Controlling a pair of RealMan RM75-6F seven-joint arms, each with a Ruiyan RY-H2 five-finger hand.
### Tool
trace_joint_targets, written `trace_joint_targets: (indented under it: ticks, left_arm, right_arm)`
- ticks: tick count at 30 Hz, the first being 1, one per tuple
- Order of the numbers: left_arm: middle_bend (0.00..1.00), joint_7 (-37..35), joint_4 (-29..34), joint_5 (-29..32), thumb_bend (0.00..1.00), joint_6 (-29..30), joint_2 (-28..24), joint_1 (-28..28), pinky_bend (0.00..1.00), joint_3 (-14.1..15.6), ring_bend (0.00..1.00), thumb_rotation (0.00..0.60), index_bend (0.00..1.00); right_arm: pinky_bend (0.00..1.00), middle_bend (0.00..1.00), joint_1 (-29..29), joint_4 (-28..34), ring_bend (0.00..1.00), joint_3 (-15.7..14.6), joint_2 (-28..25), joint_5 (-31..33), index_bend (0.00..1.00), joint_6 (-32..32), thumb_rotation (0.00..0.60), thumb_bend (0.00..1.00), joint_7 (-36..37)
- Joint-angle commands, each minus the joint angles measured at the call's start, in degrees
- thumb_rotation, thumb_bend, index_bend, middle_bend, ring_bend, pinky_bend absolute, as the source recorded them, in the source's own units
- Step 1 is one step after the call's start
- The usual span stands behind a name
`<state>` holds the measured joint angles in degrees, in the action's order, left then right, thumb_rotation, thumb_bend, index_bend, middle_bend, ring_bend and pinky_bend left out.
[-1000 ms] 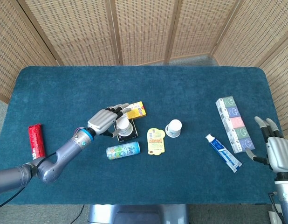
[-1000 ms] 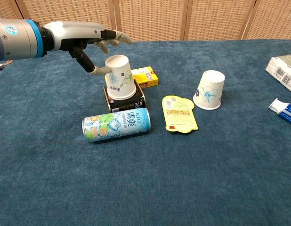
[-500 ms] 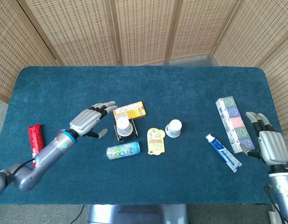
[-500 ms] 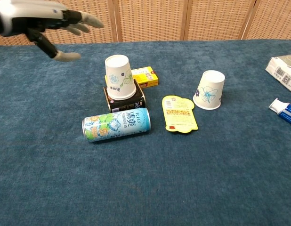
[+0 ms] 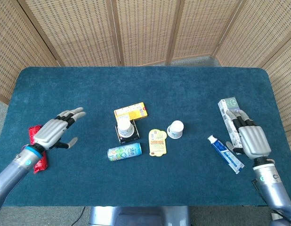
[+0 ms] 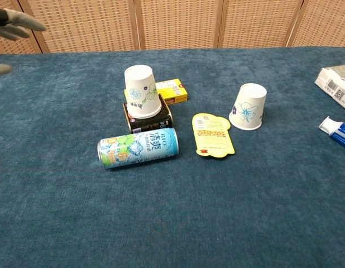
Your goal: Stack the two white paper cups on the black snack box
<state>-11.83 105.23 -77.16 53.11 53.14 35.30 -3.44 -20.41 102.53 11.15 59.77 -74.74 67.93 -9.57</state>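
Note:
One white paper cup (image 5: pixel 125 126) (image 6: pixel 141 91) stands upside down on the black snack box (image 5: pixel 128 137) (image 6: pixel 149 120) near the table's middle. The other white paper cup (image 5: pixel 175 129) (image 6: pixel 249 106) stands upside down on the cloth to the right, apart from the box. My left hand (image 5: pixel 55 130) (image 6: pixel 15 20) hovers far left of the box, fingers spread, holding nothing. My right hand (image 5: pixel 249 136) is over the right side of the table by the long carton, fingers apart and empty; the chest view does not show it.
A blue drink can (image 5: pixel 124 151) (image 6: pixel 138 148) lies in front of the box, a yellow box (image 5: pixel 131 111) (image 6: pixel 171 90) behind it. A yellow packet (image 5: pixel 157 142) (image 6: pixel 213 134) lies between the cups. A toothpaste tube (image 5: pixel 225 153), a long carton (image 5: pixel 233 120) and a red snack bar (image 5: pixel 35 136) lie at the sides.
My left hand has drawn back leftward, away from the cup on the box, towards the red bar. My right hand has moved in from the right edge towards the carton.

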Motion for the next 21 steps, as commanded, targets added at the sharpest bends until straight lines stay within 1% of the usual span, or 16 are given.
trace_joint_targets:
  ticks: [1, 8, 15, 21]
  left_arm:
    - [0.00, -1.54, 1.14, -1.45, 0.48, 2.84, -1.62, -3.02, 0.06, 1.61, 0.00, 0.600, 0.00]
    - [0.00, -4.34, 1.60, -3.90, 0.48, 8.00, -4.22, -7.73, 0.06, 2.86, 0.00, 0.600, 0.00]
    - [0.00, -5.98, 2.06, -5.65, 0.48, 11.51, -6.43, -10.49, 0.06, 2.91, 0.00, 0.600, 0.00]
    - [0.00, -7.22, 1.54, -6.30, 0.48, 12.47, -7.01, -11.78, 0.06, 2.85, 0.00, 0.600, 0.00]
  right_arm:
    - [0.27, 0.00, -2.10, 0.69, 0.00, 0.37, 2.15, 1.60, 0.00, -1.06, 0.600, 0.28, -4.42]
    - [0.27, 0.00, -6.47, 0.41, 0.00, 1.13, 6.64, 4.87, 0.00, -3.97, 0.600, 0.27, -10.56]
    - [0.27, 0.00, -10.76, -2.12, 0.00, 1.72, 11.62, 7.86, 0.00, -7.10, 0.600, 0.27, -13.36]
    - [0.27, 0.00, -14.39, -5.74, 0.00, 1.90, 15.85, 10.53, 0.00, -10.31, 0.600, 0.27, -14.57]
